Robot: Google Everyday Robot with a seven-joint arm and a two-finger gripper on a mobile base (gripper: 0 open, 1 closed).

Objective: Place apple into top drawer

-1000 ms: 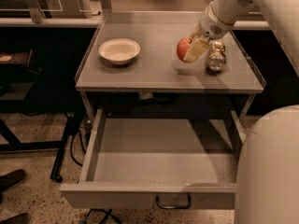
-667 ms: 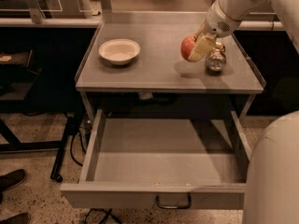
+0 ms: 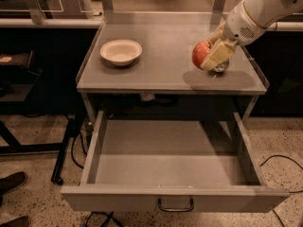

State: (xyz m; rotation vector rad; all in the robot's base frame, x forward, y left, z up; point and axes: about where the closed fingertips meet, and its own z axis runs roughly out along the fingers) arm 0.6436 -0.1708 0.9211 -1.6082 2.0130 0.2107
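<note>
A flat, matte grey metal tabletop (image 3: 161, 37) with a low raised rim is being shown, and a round, shallow white bowl (image 3: 120, 52) is being borne on it. The small, round apple (image 3: 200, 54), glossy red with a paler patch, is being held to the right of the bowl, above the tabletop's right part, and a soft shadow is being cast on the surface beneath it. The apple is being clamped by the gripper (image 3: 209, 55), with the jaws spread only as wide as the fruit; a blocky cream fingertip (image 3: 219, 54) is being pressed against the apple's right side. A shiny metal can (image 3: 221, 68) is being mostly hidden behind that finger. The smooth white arm (image 3: 262, 6) is being extended from the upper right. Below and in front of the bowl, the wide, shallow grey top drawer (image 3: 118, 198) is being kept pulled out, its dark curved handle (image 3: 175, 205) centred on the flat front panel. Compared with a second ago, the apple is being carried further from the bowl and across the front of the can.
</note>
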